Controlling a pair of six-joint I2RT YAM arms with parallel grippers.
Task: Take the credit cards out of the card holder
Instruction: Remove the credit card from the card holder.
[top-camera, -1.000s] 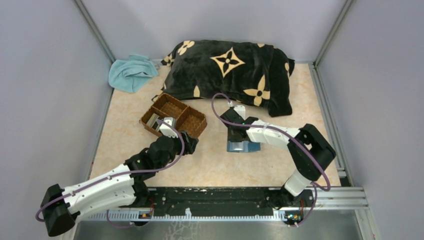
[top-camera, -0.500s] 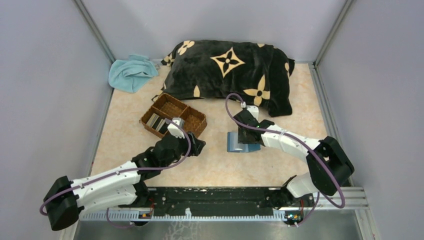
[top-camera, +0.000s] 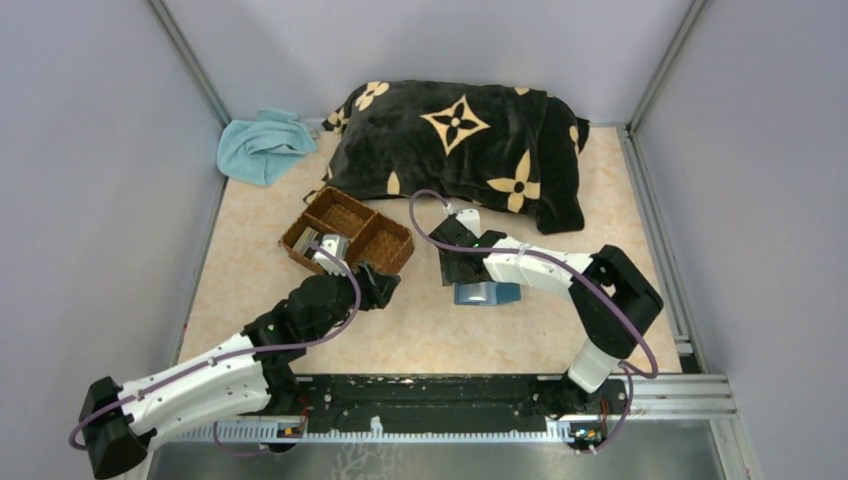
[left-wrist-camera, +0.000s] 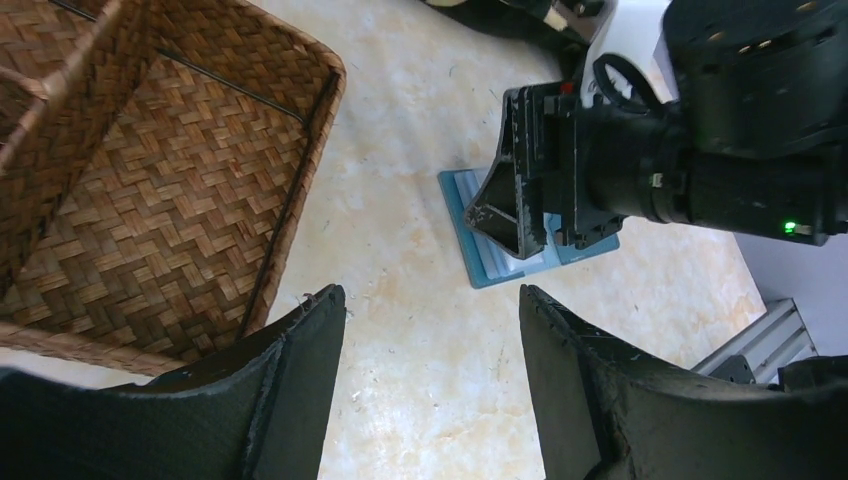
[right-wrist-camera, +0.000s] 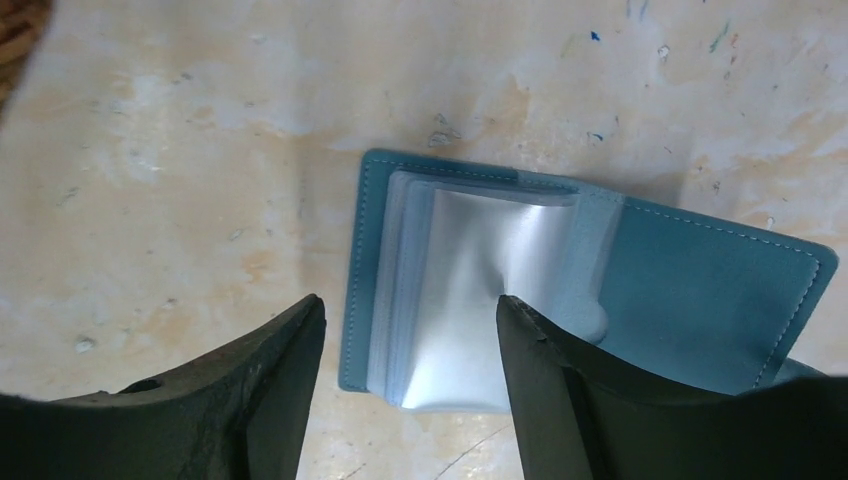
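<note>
Two robot arms reached over the pale table (top-camera: 440, 340). The card holder (right-wrist-camera: 700, 290), a small blue wallet, lay open and flat near the middle of the table. It was at about 3 o'clock from the brown woven tray (top-camera: 385, 243).

Inside the card holder, shiny clear pockets (right-wrist-camera: 480, 290) were stacked on one half. I could not tell if a card was in them.

The right gripper (right-wrist-camera: 408, 305) hung close over the card holder, above the clear pockets. Its two fingers were wide apart and it held nothing.

The left gripper (left-wrist-camera: 430, 295) was just by the tray's 5 o'clock corner. It pointed toward 3 o'clock, at the card holder. Its fingers were apart too, with only bare table between them.

Some grey credit cards (top-camera: 307, 240) showed in the tray's 9 o'clock part, half hidden by the left arm.

At the back, a big black pillow (top-camera: 455, 150) with gold flowers lay at 12 o'clock from the card holder. A light blue cloth (top-camera: 262, 145) sat in the 10 o'clock corner of the table.
</note>
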